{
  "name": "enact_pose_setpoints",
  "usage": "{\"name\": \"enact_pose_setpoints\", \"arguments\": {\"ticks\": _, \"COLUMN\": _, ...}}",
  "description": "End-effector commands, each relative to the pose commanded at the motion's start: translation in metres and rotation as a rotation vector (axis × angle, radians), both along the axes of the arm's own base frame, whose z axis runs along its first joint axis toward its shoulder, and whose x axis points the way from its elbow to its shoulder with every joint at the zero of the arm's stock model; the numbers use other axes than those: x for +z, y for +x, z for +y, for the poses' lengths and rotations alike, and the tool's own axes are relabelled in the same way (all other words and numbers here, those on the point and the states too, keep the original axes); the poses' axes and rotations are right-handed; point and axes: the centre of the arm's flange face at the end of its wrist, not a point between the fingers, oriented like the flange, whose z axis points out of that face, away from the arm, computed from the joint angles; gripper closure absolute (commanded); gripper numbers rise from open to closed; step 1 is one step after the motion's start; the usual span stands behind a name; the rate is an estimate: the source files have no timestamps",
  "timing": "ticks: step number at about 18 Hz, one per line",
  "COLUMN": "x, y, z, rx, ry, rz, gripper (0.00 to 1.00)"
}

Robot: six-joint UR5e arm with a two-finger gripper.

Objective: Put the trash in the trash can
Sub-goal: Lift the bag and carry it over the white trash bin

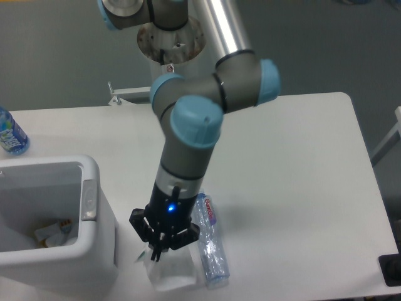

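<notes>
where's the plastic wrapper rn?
The wrapper is in the gripper's fingers, lifted above the table, between the trash can and the lying bottle.

A matt white table (301, 163) carries a crinkled clear plastic bottle (210, 248) with a glossy sheen; a crumpled translucent whitish plastic wrapper (170, 269) hangs from the gripper. The bin (94, 251) is smooth white plastic with a grey tab. The arm (213, 106) shows brushed metal tubing, grey casing and smooth blue plastic caps.
</notes>
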Motion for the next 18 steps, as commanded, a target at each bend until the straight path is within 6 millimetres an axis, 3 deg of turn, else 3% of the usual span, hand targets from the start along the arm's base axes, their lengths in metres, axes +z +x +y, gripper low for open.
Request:
{"name": "enact_pose_setpoints", "arguments": {"ticks": 3, "x": 0.047, "y": 0.012, "z": -0.016, "rx": 0.016, "ry": 0.070, "rz": -0.011, "gripper": 1.00}}
{"name": "enact_pose_setpoints", "arguments": {"ticks": 7, "x": 0.082, "y": 0.065, "z": -0.022, "rx": 0.017, "ry": 0.109, "rz": -0.080, "gripper": 1.00}}
{"name": "enact_pose_setpoints", "arguments": {"ticks": 9, "x": 0.083, "y": 0.115, "z": -0.022, "rx": -0.029, "ry": 0.097, "rz": -0.100, "gripper": 1.00}}
{"name": "enact_pose_setpoints", "arguments": {"ticks": 13, "x": 0.072, "y": 0.179, "z": -0.014, "rx": -0.111, "ry": 0.070, "rz": -0.124, "gripper": 0.99}}
{"name": "enact_pose_setpoints", "arguments": {"ticks": 14, "x": 0.068, "y": 0.187, "z": -0.011, "rx": -0.125, "ry": 0.063, "rz": -0.129, "gripper": 0.92}}
{"name": "enact_pose_setpoints", "arguments": {"ticks": 15, "x": 0.061, "y": 0.194, "z": -0.007, "rx": -0.142, "ry": 0.053, "rz": -0.132, "gripper": 0.63}}
{"name": "enact_pose_setpoints", "arguments": {"ticks": 16, "x": 0.057, "y": 0.197, "z": -0.004, "rx": -0.155, "ry": 0.054, "rz": -0.124, "gripper": 0.21}}
{"name": "enact_pose_setpoints", "arguments": {"ticks": 17, "x": 0.052, "y": 0.197, "z": -0.002, "rx": -0.160, "ry": 0.047, "rz": -0.123, "gripper": 0.01}}
{"name": "enact_pose_setpoints", "arguments": {"ticks": 18, "x": 0.051, "y": 0.195, "z": -0.001, "rx": -0.150, "ry": 0.040, "rz": -0.136, "gripper": 0.00}}
